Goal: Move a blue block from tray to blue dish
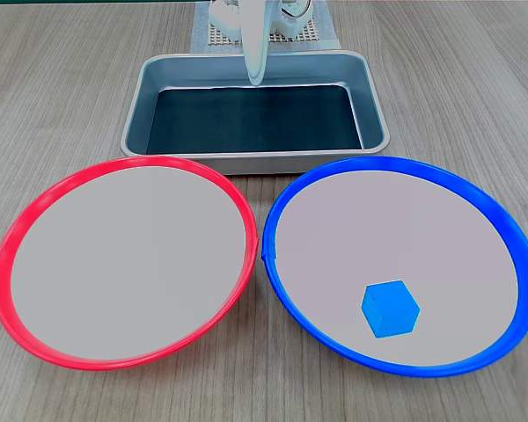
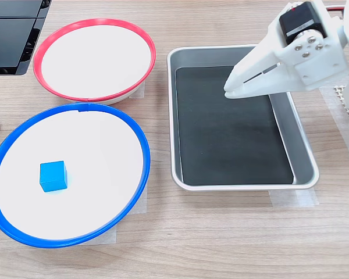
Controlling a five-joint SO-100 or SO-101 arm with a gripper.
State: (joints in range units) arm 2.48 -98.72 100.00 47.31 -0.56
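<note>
While the end effector [image 2: 230, 90] hangs above the far part of the tray [image 2: 184, 58], its white fingers [image 2: 262, 72] lie pressed together into one narrow point with nothing between them. In the first exterior view it shows only as a pale tapering tip [image 1: 257, 70] over the tray's back rim [image 1: 246, 60].

Well apart from it, the blue block [image 1: 391, 309] sits inside the blue dish [image 1: 286, 189], resting on the pale centre toward the near side in the first exterior view. It is a small solid cube of bright, even blue with plain, unmarked faces and crisp edges; its top face reads slightly lighter than its sides. In the second exterior view the block [image 2: 53, 176] lies left of the dish's middle, clear of the blue rim [image 2: 142, 145], and looks tiny against the wide plate.

Beside the blue dish stands a red dish [image 1: 9, 255] of the same size, its rim almost touching the blue one. The tray's dark flat bottom holds nothing. All rest on a wood-grain surface [image 2: 221, 238].
</note>
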